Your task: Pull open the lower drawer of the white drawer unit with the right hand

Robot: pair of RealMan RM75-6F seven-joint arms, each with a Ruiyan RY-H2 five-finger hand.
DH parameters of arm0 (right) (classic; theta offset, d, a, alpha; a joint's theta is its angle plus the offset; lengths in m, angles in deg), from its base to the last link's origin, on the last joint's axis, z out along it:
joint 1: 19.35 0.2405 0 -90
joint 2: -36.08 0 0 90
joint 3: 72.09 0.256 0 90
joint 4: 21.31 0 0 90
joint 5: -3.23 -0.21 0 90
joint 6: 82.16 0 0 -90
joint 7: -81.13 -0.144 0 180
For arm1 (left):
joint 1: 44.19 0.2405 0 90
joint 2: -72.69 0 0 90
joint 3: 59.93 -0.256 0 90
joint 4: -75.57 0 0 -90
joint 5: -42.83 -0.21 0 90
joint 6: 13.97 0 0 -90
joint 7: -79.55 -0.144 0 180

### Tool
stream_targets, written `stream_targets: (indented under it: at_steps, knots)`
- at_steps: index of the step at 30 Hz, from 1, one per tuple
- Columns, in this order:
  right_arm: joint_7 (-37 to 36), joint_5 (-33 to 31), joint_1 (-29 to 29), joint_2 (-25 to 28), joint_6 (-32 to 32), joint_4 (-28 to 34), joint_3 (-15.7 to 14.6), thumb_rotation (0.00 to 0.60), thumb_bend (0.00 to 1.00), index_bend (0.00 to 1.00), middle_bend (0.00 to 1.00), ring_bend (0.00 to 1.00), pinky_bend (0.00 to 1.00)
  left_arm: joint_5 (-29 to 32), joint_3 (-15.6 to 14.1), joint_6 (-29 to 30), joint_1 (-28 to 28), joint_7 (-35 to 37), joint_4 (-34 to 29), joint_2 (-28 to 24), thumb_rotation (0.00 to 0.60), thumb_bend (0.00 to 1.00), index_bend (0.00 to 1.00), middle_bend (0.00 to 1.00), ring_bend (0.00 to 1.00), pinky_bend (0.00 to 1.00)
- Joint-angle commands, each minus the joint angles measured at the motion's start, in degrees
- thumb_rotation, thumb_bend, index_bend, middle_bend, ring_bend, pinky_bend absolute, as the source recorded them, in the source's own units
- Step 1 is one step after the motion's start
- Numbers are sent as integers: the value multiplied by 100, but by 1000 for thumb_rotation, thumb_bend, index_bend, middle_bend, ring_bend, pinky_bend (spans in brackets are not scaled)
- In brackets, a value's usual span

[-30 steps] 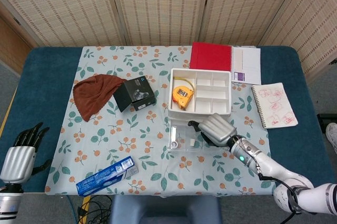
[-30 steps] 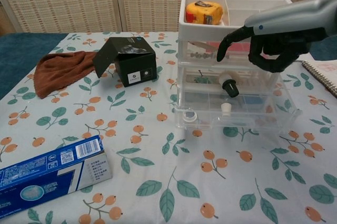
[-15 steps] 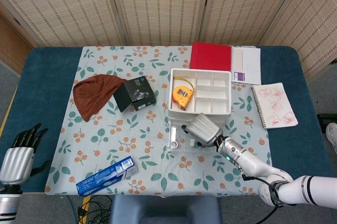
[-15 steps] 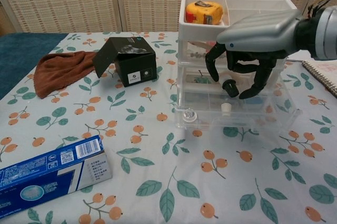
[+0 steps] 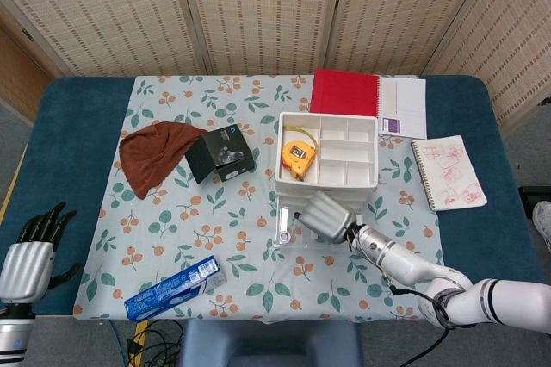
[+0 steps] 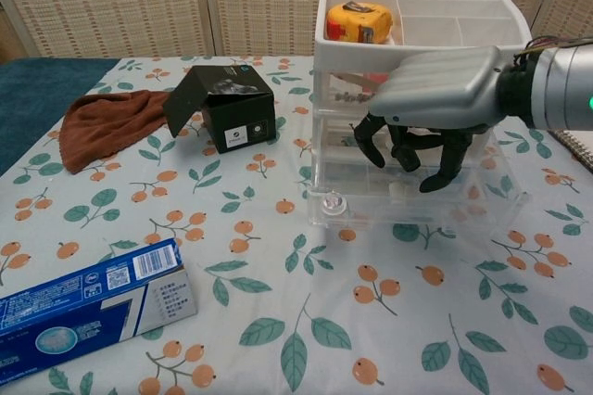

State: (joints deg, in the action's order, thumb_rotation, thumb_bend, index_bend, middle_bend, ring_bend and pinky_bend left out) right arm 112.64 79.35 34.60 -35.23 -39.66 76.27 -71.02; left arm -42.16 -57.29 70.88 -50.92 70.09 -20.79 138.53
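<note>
Your right robot hand (image 6: 435, 98) now sits lower and further left than half a second ago, palm down over the front of the white drawer unit (image 6: 412, 89), with its dark fingers (image 6: 373, 140) curled downward across the clear drawer fronts. The small black knob still shows between them; whether they actually grip a handle cannot be told from either view. The lower drawer (image 6: 417, 205) stands at the unit's base on the worktop (image 5: 77, 139), already drawn forward of the unit's front, and its position looks unchanged across the frames. A yellow tape measure (image 6: 359, 21) lies in the left compartment of the unit's top tray. Your left robot hand (image 5: 30, 255) rests at the near left edge of the worktop, fingers spread and holding nothing, much as before. The brown cloth (image 5: 155, 153), black box (image 5: 221, 153), blue carton (image 5: 176, 285), red notebook (image 5: 344, 91) and spiral sketch pad (image 5: 448, 173) have not shifted.
</note>
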Motion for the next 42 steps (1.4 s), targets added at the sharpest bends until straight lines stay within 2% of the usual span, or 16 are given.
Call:
stream_targets:
  at_steps: [1,18,24,34,42]
  knots:
    - [-46,135,16,-67,-13,-85,-32,600,187,439,888,1000,1000,-1,-1,5,6,7,-3,-4,600,169,141,82,120,127]
    - [-166,464,54,-308,-149,-478,-131,600,206,439,881,1000,1000,6,10,21,25,33,-4,-10,600,169,141,82,120,127]
    - [-205,486,52,-333,-186,-536,-144,600,320,442,881,1000,1000,4,11,5,17,25,6,1,600,169,141,82,120,127]
    - [-224,570,-5,-436,-130,-642,-175,600,332,463,883,1000,1000,25,18,9,26,3,10,8,600,169,144,82,120,127]
    - [-249,626,-54,-484,-64,-704,-175,600,384,560,894,1000,1000,15,10,10,33,3,17,11,600,169,144,82,120,127]
